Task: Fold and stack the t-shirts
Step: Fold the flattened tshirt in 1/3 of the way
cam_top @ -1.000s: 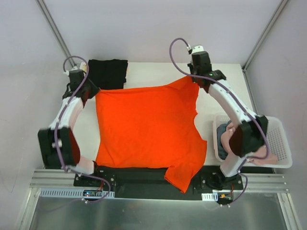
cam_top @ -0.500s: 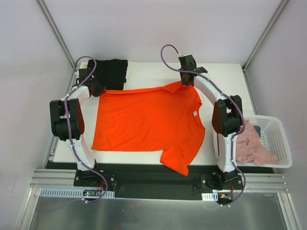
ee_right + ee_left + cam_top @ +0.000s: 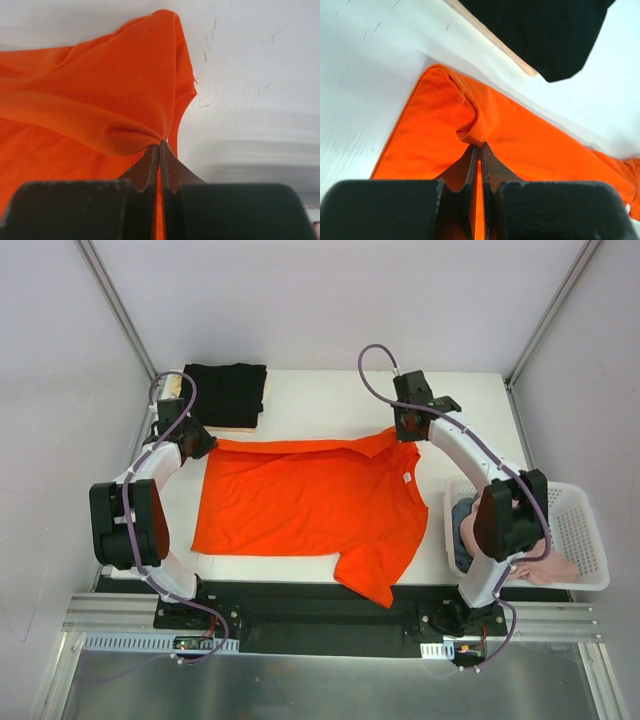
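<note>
The bright orange-red t-shirt (image 3: 310, 505) lies spread on the white table (image 3: 320, 395), one sleeve hanging over the near edge. My left gripper (image 3: 197, 442) is shut on its far left corner; in the left wrist view the fingertips pinch a fold of the orange cloth (image 3: 470, 132). My right gripper (image 3: 405, 432) is shut on its far right corner, pinching orange cloth (image 3: 135, 142) in the right wrist view. A folded black t-shirt (image 3: 226, 392) lies at the far left, also seen in the left wrist view (image 3: 550, 35).
A white lattice basket (image 3: 585, 540) at the right holds a pink shirt (image 3: 520, 550) and a dark blue one (image 3: 462, 515). Cream cloth (image 3: 490, 42) peeks from under the black shirt. Metal frame posts stand at the back corners.
Both grippers have drawn the shirt's far edge nearer and lower; the shirt has gone from lifted and tall to flatter on the table. The right arm swung back out over the basket.
</note>
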Robot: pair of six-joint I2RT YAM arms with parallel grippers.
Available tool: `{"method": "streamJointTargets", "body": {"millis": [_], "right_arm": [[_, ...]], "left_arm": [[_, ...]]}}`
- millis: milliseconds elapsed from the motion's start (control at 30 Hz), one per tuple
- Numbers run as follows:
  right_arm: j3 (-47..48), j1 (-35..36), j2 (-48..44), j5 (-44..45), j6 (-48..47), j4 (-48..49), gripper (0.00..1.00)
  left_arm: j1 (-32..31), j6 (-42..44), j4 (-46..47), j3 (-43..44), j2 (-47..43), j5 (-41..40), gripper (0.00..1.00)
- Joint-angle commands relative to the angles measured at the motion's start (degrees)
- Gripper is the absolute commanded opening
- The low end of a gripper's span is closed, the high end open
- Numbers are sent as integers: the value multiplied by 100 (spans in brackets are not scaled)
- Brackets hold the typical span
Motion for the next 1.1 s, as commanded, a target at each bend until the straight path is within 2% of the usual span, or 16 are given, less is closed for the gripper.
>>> {"method": "streamJointTargets", "body": {"millis": [0,300,633,833,900,933,967,1033,1067], "right_arm": [[-467,13,-817,-99,331,-381,1],[-1224,241,-1495,-311,647,-636,1],[-1892,944,-1443,-73,2114,-1375,3],[-2015,1111,-1145,102,2520,-1629,8],[-2006,1181,-1022,85,2503,-1700,13],[-1989,1260,-995,85,2494,-1778,29],[-1980,1287,-960,146,2494,-1823,34],[-1927,1436,-968,295,2511,-1971,44],[-1910,1471,-1038,383,2520,-1999,46]], "left_arm": [[-9,55,68,-327,-616,-137,0],[0,82,-91,-775,-986,-356,0],[-9,20,-442,-1092,-1267,-892,0],[0,-24,-661,-1057,-1197,-1148,0],[-9,-50,-714,-1074,-1215,-1209,0],[-9,-50,-741,-1083,-1215,-1227,1],[-9,-59,-793,-1100,-1241,-1253,6],[-17,-50,-864,-1144,-1302,-1253,7],[-9,-50,-908,-1153,-1372,-1271,11]]}}
